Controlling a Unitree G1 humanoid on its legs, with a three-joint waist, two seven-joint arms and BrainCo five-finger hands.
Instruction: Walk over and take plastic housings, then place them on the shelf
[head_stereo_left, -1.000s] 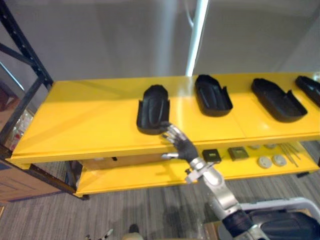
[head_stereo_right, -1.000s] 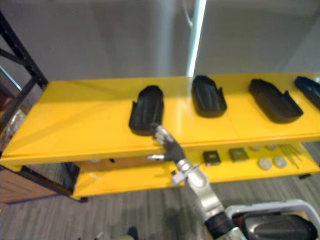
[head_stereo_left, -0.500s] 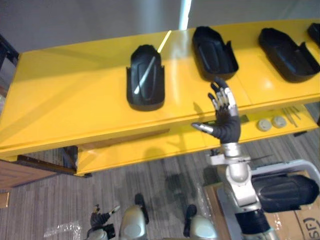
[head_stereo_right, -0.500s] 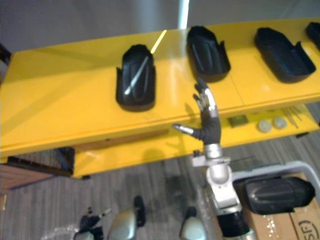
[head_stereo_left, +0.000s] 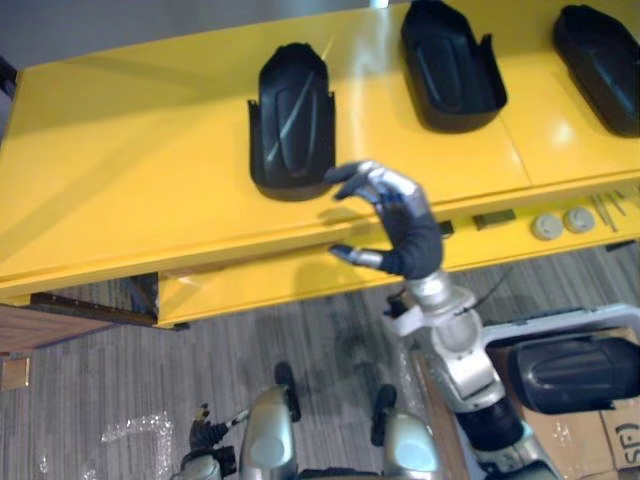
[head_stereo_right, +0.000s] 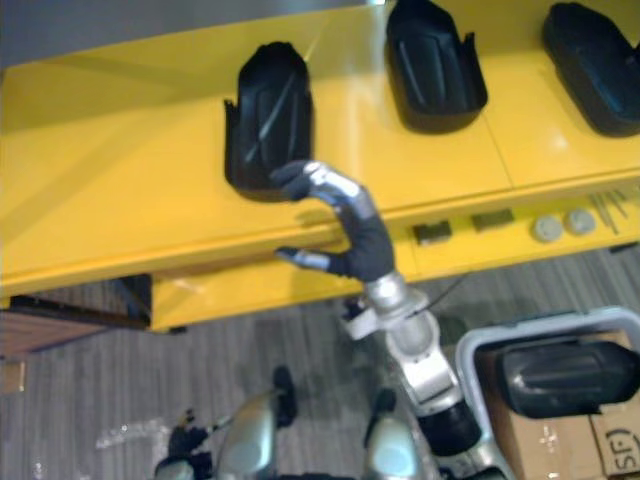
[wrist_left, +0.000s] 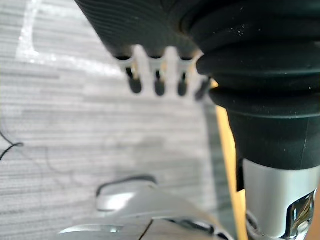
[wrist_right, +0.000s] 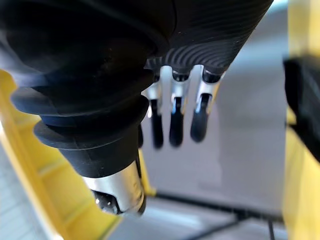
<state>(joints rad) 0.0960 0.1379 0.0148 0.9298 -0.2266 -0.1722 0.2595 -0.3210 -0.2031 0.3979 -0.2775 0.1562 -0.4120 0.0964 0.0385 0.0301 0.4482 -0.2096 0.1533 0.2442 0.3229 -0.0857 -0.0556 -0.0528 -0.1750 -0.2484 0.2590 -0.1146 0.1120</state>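
Observation:
Three black plastic housings lie on the yellow shelf top (head_stereo_left: 130, 170): a left one (head_stereo_left: 290, 120), a middle one (head_stereo_left: 450, 65) and a right one (head_stereo_left: 600, 50). My right hand (head_stereo_left: 410, 240) is raised at the shelf's front edge. Its fingers (wrist_right: 175, 120) are bent over forward, with the tips by the left housing's near right corner. The thumb sticks out apart, below the shelf edge, and nothing is held between them. My left hand (head_stereo_left: 205, 437) hangs low over the floor with its fingers (wrist_left: 157, 85) straight and empty.
A white crate (head_stereo_left: 600, 325) at lower right holds another black housing (head_stereo_left: 565, 372), beside a cardboard box (head_stereo_left: 620, 440). The lower yellow shelf (head_stereo_left: 260, 290) carries round discs (head_stereo_left: 547, 226) and small dark squares (head_stereo_left: 495, 218). A wooden piece (head_stereo_left: 40, 330) sits at the left.
The camera has come closer and looks further down. My right hand's fingers, straight half a second ago, have curled, and the hand has risen a little.

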